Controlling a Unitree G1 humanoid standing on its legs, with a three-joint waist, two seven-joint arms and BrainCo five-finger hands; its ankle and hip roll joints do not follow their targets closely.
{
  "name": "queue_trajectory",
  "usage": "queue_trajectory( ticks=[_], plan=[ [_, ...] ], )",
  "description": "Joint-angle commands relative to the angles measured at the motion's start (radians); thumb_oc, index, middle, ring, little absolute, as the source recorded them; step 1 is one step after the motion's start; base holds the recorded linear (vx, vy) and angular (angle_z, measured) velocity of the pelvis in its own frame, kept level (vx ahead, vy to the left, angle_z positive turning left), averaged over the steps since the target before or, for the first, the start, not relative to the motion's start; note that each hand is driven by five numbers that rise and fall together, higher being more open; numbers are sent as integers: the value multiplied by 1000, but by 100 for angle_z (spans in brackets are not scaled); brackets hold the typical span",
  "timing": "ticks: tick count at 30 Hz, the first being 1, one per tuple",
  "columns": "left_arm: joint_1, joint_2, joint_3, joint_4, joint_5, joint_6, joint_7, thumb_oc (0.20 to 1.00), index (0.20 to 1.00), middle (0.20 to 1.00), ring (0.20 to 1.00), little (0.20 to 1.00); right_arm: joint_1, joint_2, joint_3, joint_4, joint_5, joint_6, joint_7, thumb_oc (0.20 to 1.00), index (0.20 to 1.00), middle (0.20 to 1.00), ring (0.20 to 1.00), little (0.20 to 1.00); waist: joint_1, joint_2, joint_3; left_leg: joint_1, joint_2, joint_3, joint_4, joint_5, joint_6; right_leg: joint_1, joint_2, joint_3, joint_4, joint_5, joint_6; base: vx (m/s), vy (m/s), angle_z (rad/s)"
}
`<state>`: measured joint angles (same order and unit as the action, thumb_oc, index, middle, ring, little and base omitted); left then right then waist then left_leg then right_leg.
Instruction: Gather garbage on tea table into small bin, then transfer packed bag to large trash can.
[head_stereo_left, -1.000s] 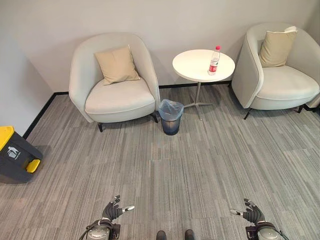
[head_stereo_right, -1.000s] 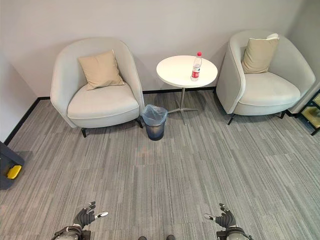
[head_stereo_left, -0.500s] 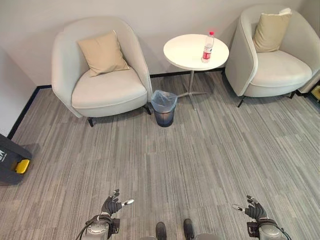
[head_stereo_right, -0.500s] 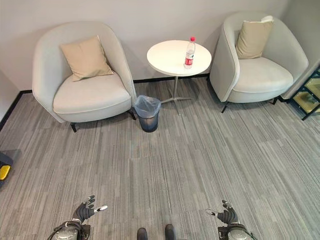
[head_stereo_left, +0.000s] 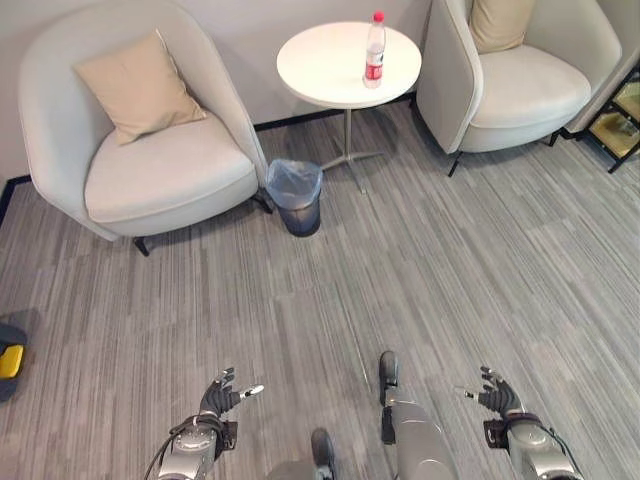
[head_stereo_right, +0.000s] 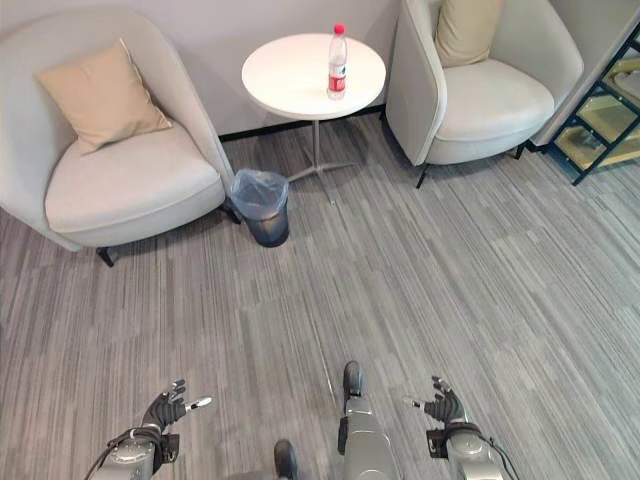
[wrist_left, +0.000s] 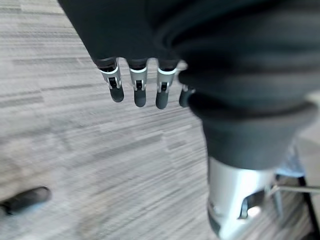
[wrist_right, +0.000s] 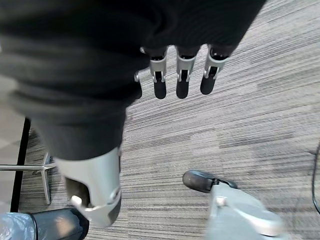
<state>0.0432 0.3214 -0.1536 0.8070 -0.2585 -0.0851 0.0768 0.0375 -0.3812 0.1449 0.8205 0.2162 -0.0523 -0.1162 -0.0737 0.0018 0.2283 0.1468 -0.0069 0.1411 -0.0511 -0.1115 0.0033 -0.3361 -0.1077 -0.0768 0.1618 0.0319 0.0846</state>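
Plastic water bottle (head_stereo_left: 374, 50) w/ red cap is standing upright on the round white tea table (head_stereo_left: 320, 75), small bin (head_stereo_left: 295, 196) w/ its bag liner is sitting on the floor just beside the table leg. Left hand (head_stereo_left: 217, 396) and right hand (head_stereo_left: 495, 397) are both hanging low w/ fingers relaxed, holding nothing, well apart from the table. Imo the risk is a clumsy reach tipping that tall bottle so it's rolling off the edge, or bumping the bin over.

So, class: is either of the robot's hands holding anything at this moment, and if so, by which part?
Nothing is held. The left hand and right hand hang open over the floor, far from the bottle standing on the tea table.
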Motion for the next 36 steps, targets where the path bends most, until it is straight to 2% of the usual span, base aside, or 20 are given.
queue_trajectory(
  ticks=[1,2,3,4,5,8,9,11,15,18,19,20,21,24,25,28,30,32,34,36],
  plan=[
    [-11,15,2,-17,-7,-39,-6,1000,1000,1000,1000,1000,-41,-46,-10,-1,8,-49,4,1000,1000,1000,1000,1000,-3,15,-50,-27,5,-112,202,-12,-66,141,59,-11,-72,-23,11,200,-263,63],
    [-18,11,-2,-11,-11,-37,-8,1000,1000,1000,1000,1000,-37,-47,-17,-3,16,-54,3,1000,1000,1000,1000,1000,-10,13,-52,-53,29,-98,253,40,-91,164,60,-15,-78,-35,-3,256,-359,66],
    [-23,6,-16,-15,-14,-34,-16,1000,1000,1000,1000,1000,-32,-52,-19,-15,32,-57,4,1000,1000,1000,1000,1000,-10,5,-44,-104,53,-84,371,101,-99,204,68,-13,-87,-58,-31,259,-358,44],
    [-32,3,-21,-4,-14,-34,-13,1000,1000,1000,1000,1000,-36,-54,-18,-11,38,-60,0,1000,1000,1000,1000,1000,-13,2,-41,-123,66,-76,417,126,-108,222,74,-12,-97,-66,-42,390,-449,15],
    [-56,-6,-44,2,-18,-30,-13,1000,1000,1000,1000,1000,-48,-60,-14,7,49,-51,-7,1000,1000,1000,1000,1000,0,-14,-24,-210,64,-50,439,96,-77,268,63,-4,-118,-88,-50,341,-302,-20],
    [-62,-8,-62,-8,-13,-30,-17,1000,1000,1000,1000,1000,-52,-64,-15,19,56,-50,-8,1000,1000,1000,1000,1000,11,-17,-17,-272,37,-50,367,50,-62,296,60,-1,-135,-106,-41,248,-120,-16],
    [-61,-8,-70,-18,-12,-29,-18,1000,1000,1000,1000,1000,-50,-65,-15,22,60,-47,-11,1000,1000,1000,1000,1000,25,-9,-12,-320,24,-56,258,75,-66,317,69,2,-141,-120,-38,266,-41,-53],
    [-58,-9,-72,-22,-12,-28,-14,1000,1000,1000,1000,1000,-45,-57,-12,40,60,-46,-17,1000,1000,1000,1000,1000,46,5,-8,-367,24,-78,120,177,-84,367,98,18,-146,-147,-39,421,-32,-43],
    [-37,-9,-61,-26,-12,-27,-10,1000,1000,1000,1000,1000,-24,-47,-17,53,46,-39,-23,1000,1000,1000,1000,1000,64,2,-15,-423,45,-31,11,231,-97,463,103,65,-148,-195,-31,463,81,-31],
    [-18,-10,-53,-28,-7,-25,-15,1000,1000,1000,1000,1000,-6,-39,-30,58,25,-30,-8,1000,1000,1000,1000,1000,79,-1,-35,-432,67,-5,64,261,-89,549,74,111,-129,-228,-5,635,254,-9],
    [-17,-9,-54,-29,-3,-23,-17,1000,1000,1000,1000,1000,-7,-36,-30,60,20,-27,-4,1000,1000,1000,1000,1000,81,-6,-40,-434,59,-7,91,253,-82,552,58,115,-110,-225,1,554,263,-80],
    [-20,-2,-60,-24,13,-22,-21,1000,1000,1000,1000,1000,-5,-25,-30,68,14,-25,5,1000,1000,1000,1000,1000,80,-26,-58,-426,43,3,136,225,-65,542,23,119,-64,-201,24,376,184,-120],
    [-20,-2,-60,-24,13,-22,-21,1000,1000,1000,1000,1000,-5,-25,-30,68,14,-25,5,1000,1000,1000,1000,1000,81,-27,-60,-427,43,4,137,224,-65,540,22,121,-63,-201,24,373,180,-137],
    [-26,22,-62,-44,18,-24,-27,1000,1000,1000,1000,1000,-10,-12,-8,59,8,-23,17,1000,1000,1000,1000,1000,88,-53,-70,-406,18,26,161,168,-33,469,-19,144,63,-86,65,245,162,-38],
    [-37,36,-58,-50,19,-25,-25,1000,1000,1000,1000,1000,-20,-3,3,44,5,-25,20,1000,1000,1000,1000,1000,86,-58,-64,-389,5,31,167,136,-12,420,-31,152,150,-34,84,185,154,12],
    [-51,43,-57,-41,26,-26,-17,1000,1000,1000,1000,1000,-38,6,16,42,1,-25,19,1000,1000,1000,1000,1000,84,-49,-54,-358,5,32,161,113,0,348,-45,125,198,-5,78,157,116,6],
    [-58,43,-57,-31,21,-30,-15,1000,1000,1000,1000,1000,-46,9,27,44,0,-26,20,1000,1000,1000,1000,1000,75,-35,-50,-320,3,15,136,104,1,284,-19,92,167,-43,59,209,94,14],
    [-68,40,-59,-21,14,-32,-14,1000,1000,1000,1000,1000,-54,5,34,46,8,-27,18,1000,1000,1000,1000,1000,54,-22,-32,-279,-2,-8,109,99,2,228,45,92,127,-116,35,213,46,44],
    [-73,34,-63,2,15,-31,-17,1000,1000,1000,1000,1000,-66,-4,42,57,21,-27,14,1000,1000,1000,1000,1000,35,-27,-10,-240,-26,-40,104,83,1,195,95,105,12,-108,22,252,-30,86],
    [-71,26,-60,26,15,-30,-19,1000,1000,1000,1000,1000,-61,-6,45,61,21,-27,15,1000,1000,1000,1000,1000,27,-31,-3,-208,-42,-67,107,66,-1,192,113,104,-21,-97,13,242,-86,90]
  ],
)
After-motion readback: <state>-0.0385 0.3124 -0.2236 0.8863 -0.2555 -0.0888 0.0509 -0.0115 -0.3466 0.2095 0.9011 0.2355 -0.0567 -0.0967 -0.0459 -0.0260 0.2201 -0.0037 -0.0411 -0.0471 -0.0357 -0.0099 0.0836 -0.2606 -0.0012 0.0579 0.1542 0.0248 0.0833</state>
